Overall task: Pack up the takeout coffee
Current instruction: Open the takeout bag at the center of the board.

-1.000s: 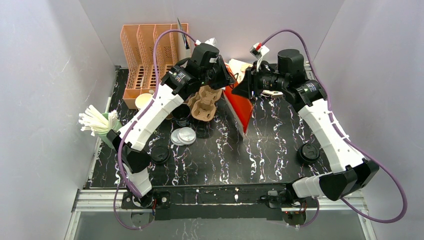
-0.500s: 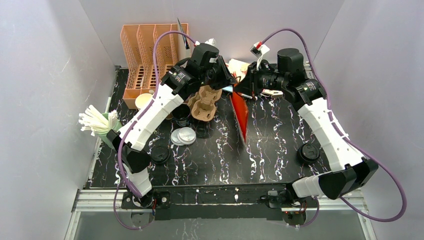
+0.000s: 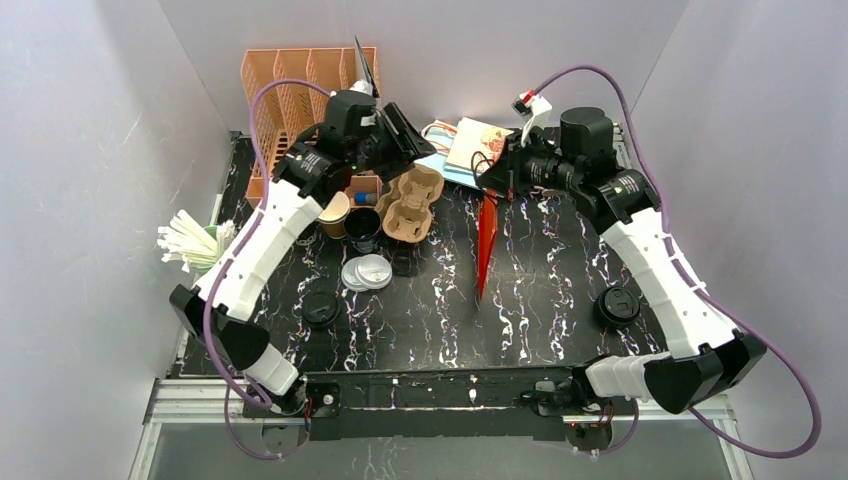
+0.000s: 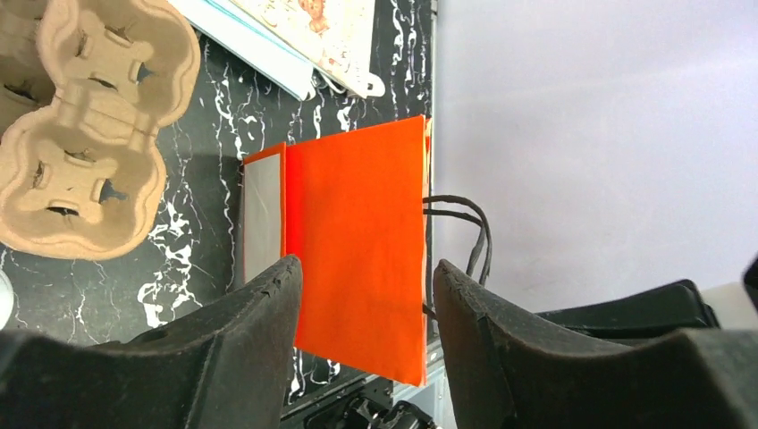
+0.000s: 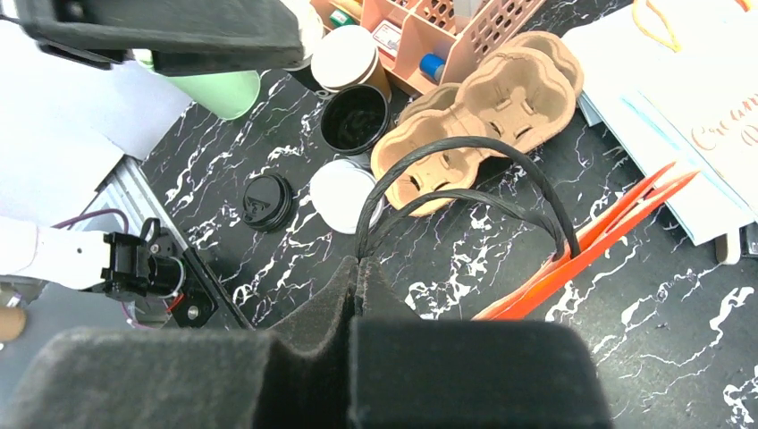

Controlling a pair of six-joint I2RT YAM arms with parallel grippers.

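Right gripper [image 3: 497, 183] grips the black cord handle of the orange bag [image 3: 486, 245], standing edge-on mid-table. Left gripper [image 3: 405, 130] hangs beyond the cup carrier [image 3: 410, 205]. Left of the carrier, the brown kraft cup [image 3: 334, 215] sits beside a black cup [image 3: 362, 228].

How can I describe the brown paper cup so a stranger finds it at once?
Look at the orange rack in the far left corner of the table. Just in front of it, left of the pulp cup carrier, stands a black cup. The brown paper cup is right beside it on the left: kraft brown outside, white inside.
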